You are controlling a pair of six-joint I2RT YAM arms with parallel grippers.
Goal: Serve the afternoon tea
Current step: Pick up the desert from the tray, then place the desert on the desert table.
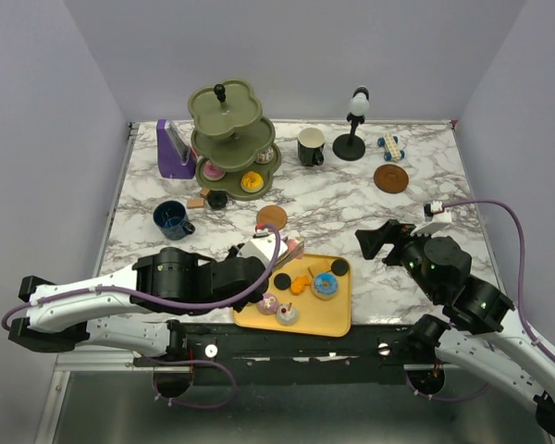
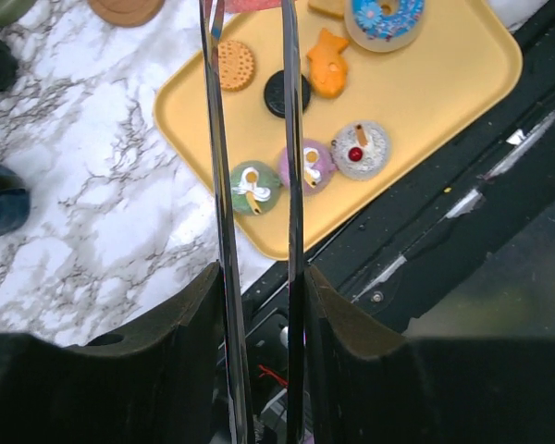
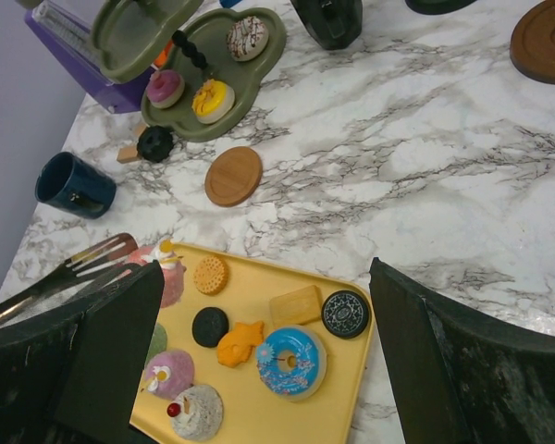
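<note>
My left gripper (image 2: 259,289) is shut on a pair of metal tongs (image 2: 291,139). The tong tips flank a pink cupcake (image 1: 294,247) at the far left corner of the yellow tray (image 1: 338,319); I cannot tell whether they touch it. Several cupcakes, biscuits and a blue doughnut (image 3: 291,363) lie on the tray. My right gripper (image 1: 375,242) hangs open over the table, right of the tray. The olive-green stand (image 1: 229,129) at the back holds a pink treat (image 3: 165,88) and a yellow treat (image 3: 212,98) on its bottom tier. The dark-blue mug (image 1: 171,219) stands left, the black mug (image 1: 310,146) behind.
One brown coaster (image 1: 271,217) lies behind the tray, another coaster (image 1: 390,178) at the back right. A purple holder (image 1: 174,153), a black stand with a white ball (image 1: 353,125) and a small blue-and-white toy (image 1: 390,143) line the back. A black knob-like thing lies by the stand.
</note>
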